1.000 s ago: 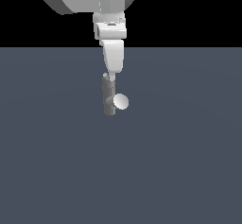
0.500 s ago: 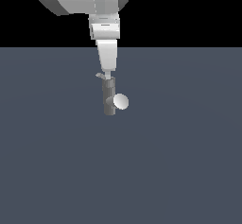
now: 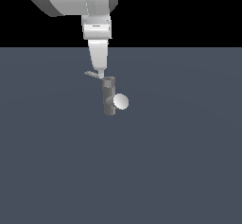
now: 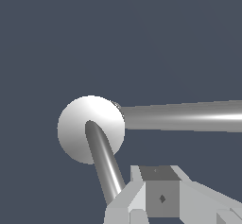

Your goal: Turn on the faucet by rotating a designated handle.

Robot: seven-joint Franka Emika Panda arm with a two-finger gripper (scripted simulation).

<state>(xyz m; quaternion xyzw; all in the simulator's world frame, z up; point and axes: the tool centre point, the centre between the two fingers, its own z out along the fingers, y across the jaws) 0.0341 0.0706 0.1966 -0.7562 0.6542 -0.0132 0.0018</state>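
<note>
On the dark blue-grey worktop point(image 3: 179, 171) stands the small grey cylindrical faucet point(image 3: 109, 100); its thin flat light-grey lever handle point(image 3: 93, 74) points toward the exterior view's left, touching the white tool point(image 3: 99, 72); whether the tool is open or closed I cannot tell; turning seems under way, completion unclear.

Grey faucet point(image 3: 109, 98) w/ pale disc, lt-grey handle point(image 3: 92, 74), white gripper point(image 3: 98, 72).
</note>
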